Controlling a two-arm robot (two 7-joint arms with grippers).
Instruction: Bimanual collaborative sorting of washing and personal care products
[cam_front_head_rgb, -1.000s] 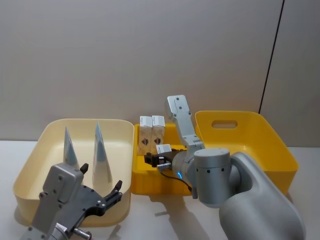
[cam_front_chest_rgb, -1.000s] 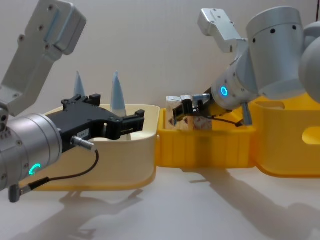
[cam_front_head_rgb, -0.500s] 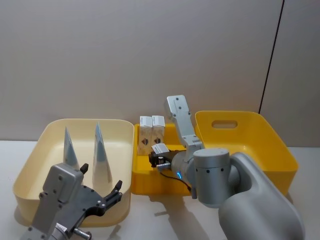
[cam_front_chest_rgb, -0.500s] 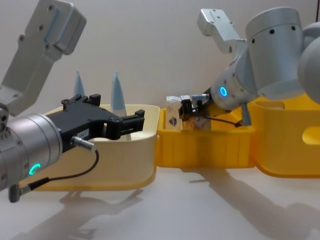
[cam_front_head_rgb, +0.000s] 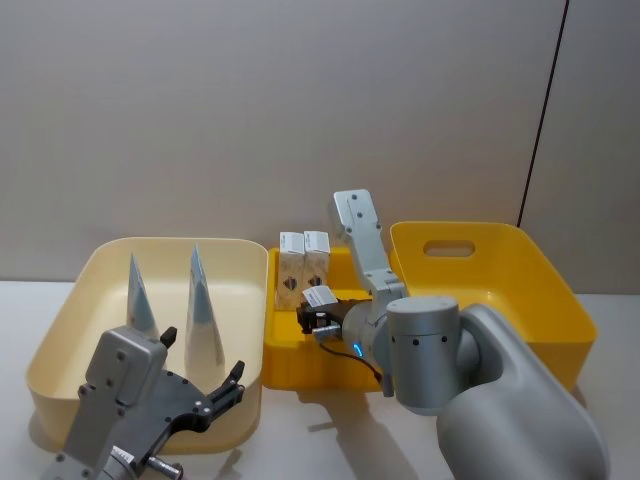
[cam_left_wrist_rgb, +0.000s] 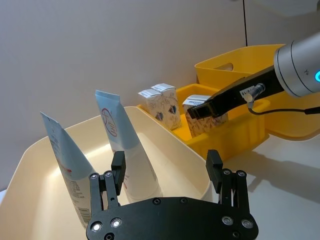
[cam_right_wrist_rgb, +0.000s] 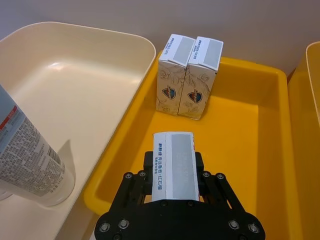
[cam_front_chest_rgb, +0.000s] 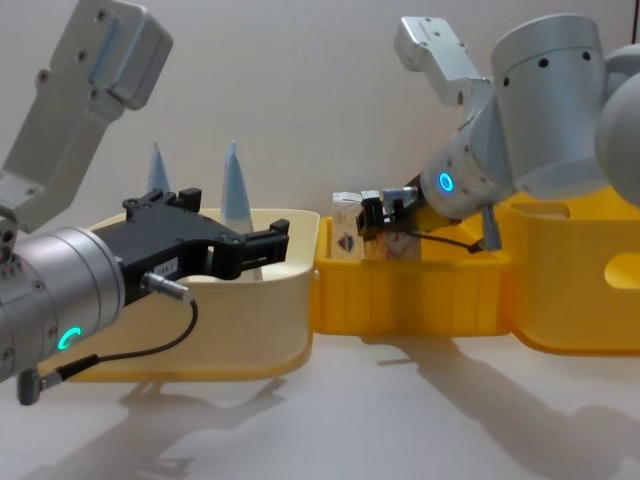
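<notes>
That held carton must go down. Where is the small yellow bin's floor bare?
Bare: the small yellow bin's floor right of and before the two standing cartons, under the carton in the right gripper. Crowded: its far corner beside the cream bin.

Light-blue tubes (cam_front_head_rgb: 205, 322), white cartons (cam_right_wrist_rgb: 189, 82), cream bin (cam_front_head_rgb: 62, 292), yellow bins (cam_front_head_rgb: 545, 262)

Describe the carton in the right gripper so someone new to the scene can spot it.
Find the small yellow bin between the cream bin and the large yellow bin. Two white cartons stand together at its far corner by the cream bin. The held carton is the lone one nearer the robot, clamped in the right gripper.
</notes>
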